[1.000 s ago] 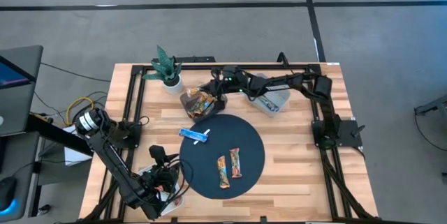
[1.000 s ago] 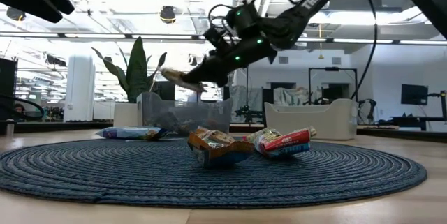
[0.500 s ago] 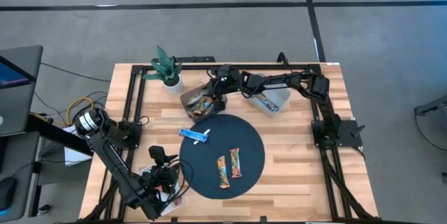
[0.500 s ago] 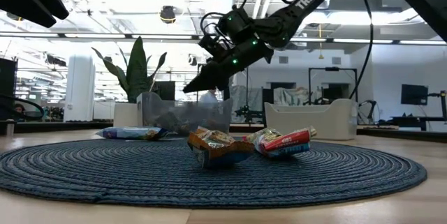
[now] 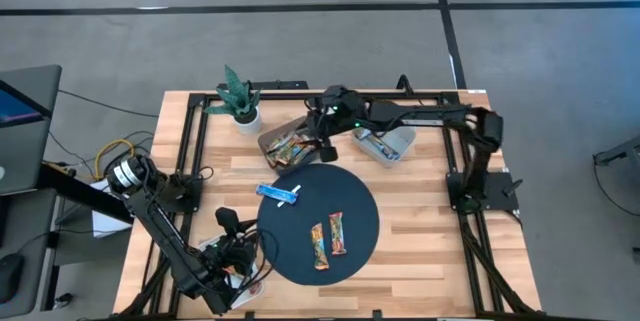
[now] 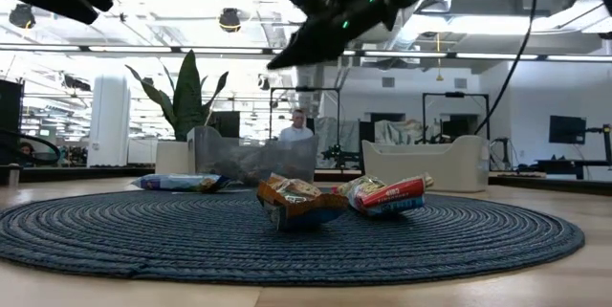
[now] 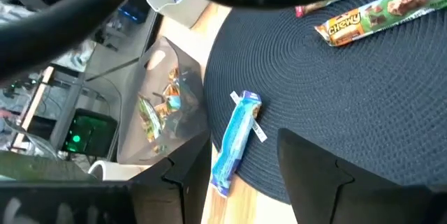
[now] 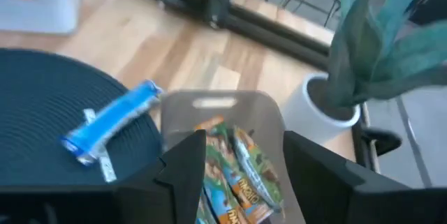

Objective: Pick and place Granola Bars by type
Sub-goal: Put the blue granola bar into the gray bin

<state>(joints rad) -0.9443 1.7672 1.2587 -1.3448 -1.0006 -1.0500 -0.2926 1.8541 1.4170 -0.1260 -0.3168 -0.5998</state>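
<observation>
The right arm's fingers (image 8: 237,175) stand wide apart with nothing between them, hanging over the clear bin (image 5: 287,144) of mixed bars at the upper middle of the high view. In the right wrist view the orange and green wrappers (image 8: 230,172) in that bin show straight through the gap between the two fingers, so the pile lies directly below the right gripper (image 5: 322,144). These bars lie heaped at varied angles, most with their long axes running roughly along the bin's length, slanting from lower left to upper right in the high view.

Outward from there, the blue-and-white bar (image 5: 279,194) rests on the upper left edge of the dark round mat (image 5: 350,186), just below the bin in the high view, its long axis slanting slightly down to the right. Two more bars, one multicoloured (image 5: 318,245) and one red-orange (image 5: 337,233), lie side by side near the mat's lower middle, both lengthwise up and down the frame. A white bin (image 5: 385,144) holding further bars sits to the right of the clear one.

The left gripper (image 7: 237,175) waits at the lower left of the surface (image 5: 430,251), fingers parted and empty, the blue-and-white bar ahead of them. For the clear bin, the right arm is plainly the nearer.
</observation>
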